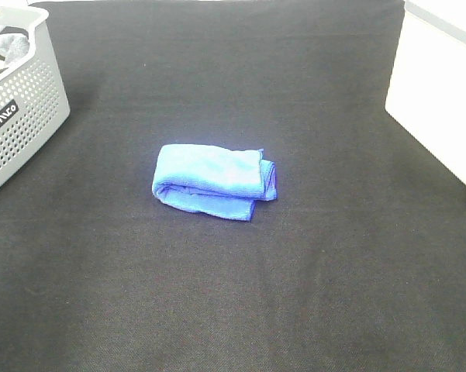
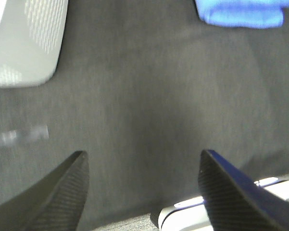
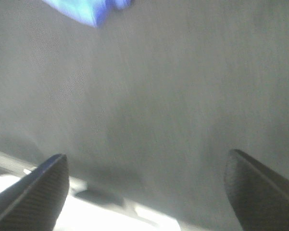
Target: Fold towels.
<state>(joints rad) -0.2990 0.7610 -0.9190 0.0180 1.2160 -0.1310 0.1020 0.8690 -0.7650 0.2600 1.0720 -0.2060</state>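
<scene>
A blue towel [image 1: 214, 180] lies folded into a small bundle in the middle of the black table cloth [image 1: 233, 294]. Neither arm shows in the exterior high view. The left wrist view shows my left gripper [image 2: 143, 159] open and empty, well away from the towel [image 2: 240, 13], which sits at the edge of that picture. The right wrist view shows my right gripper [image 3: 146, 161] open and empty, with a corner of the towel [image 3: 86, 9] far off from it. Both grippers hover over bare cloth.
A grey perforated basket [image 1: 19, 108] with cloth inside stands at the far left; it also shows in the left wrist view [image 2: 26, 43]. A white block [image 1: 438, 93] stands at the far right edge of the table.
</scene>
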